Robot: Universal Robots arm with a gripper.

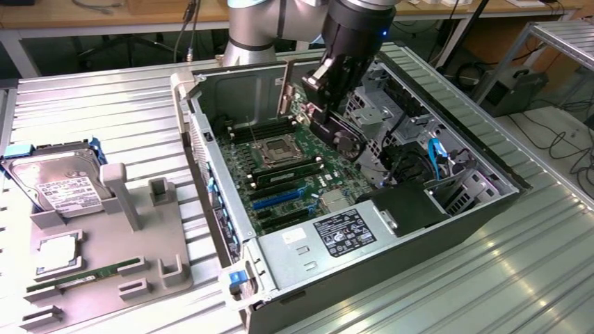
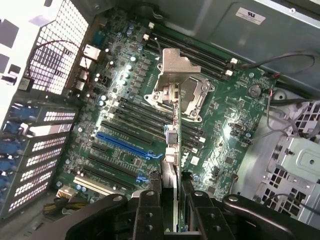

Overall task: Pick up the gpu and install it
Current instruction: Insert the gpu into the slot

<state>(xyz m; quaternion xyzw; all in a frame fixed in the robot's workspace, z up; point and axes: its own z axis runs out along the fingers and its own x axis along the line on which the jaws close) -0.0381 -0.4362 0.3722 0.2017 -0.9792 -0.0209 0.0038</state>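
Where the gpu [image 1: 341, 139] hangs inside the open computer case [image 1: 215, 229], it is clamped between the claw's [image 1: 321, 104] dark fingers [image 2: 149, 210], which stand narrow against its two faces. In the wrist view the card shows edge-on. Its long axis runs straight out from the claw to the silver bracket [image 2: 176, 67] at the far end, which lies over the CPU socket [image 2: 196, 96]. The card sits above the motherboard [image 2: 230, 145], apparently clear of it. The blue expansion slot [image 2: 122, 141] lies off to the side, toward the case's perforated rear wall [image 2: 55, 55]. By my judgement the card's edge crosses the slot's line and does not lie along it. The case stands on the ribbed metal table [image 1: 111, 104].
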